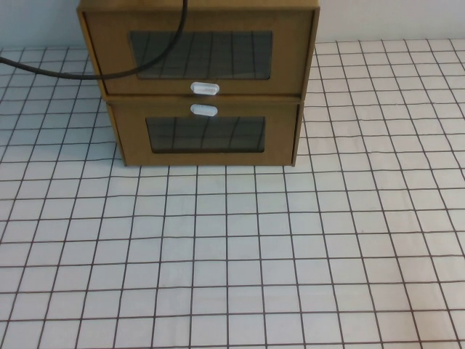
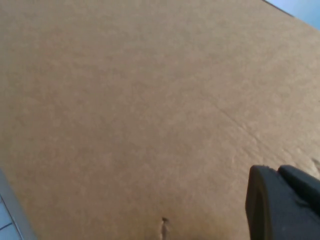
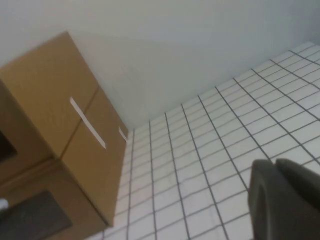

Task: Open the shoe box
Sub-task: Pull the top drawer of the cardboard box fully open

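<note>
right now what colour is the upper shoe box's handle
White; the handle shows best in the high view.

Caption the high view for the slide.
Two stacked shoe boxes, both closed, on gridded table; left claw out of frame near cardboard, right claw shut, off to the right.

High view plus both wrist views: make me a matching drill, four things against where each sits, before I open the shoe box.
Things: 1 top handle; 2 black cable; 3 left gripper; 4 right gripper.
Places: A over the checked table, beside the stacked boxes, fingers shut; B close against plain cardboard; C draped across the top box's front; D low centre of the top box's door.
Pairs: 1-D; 2-C; 3-B; 4-A.
</note>
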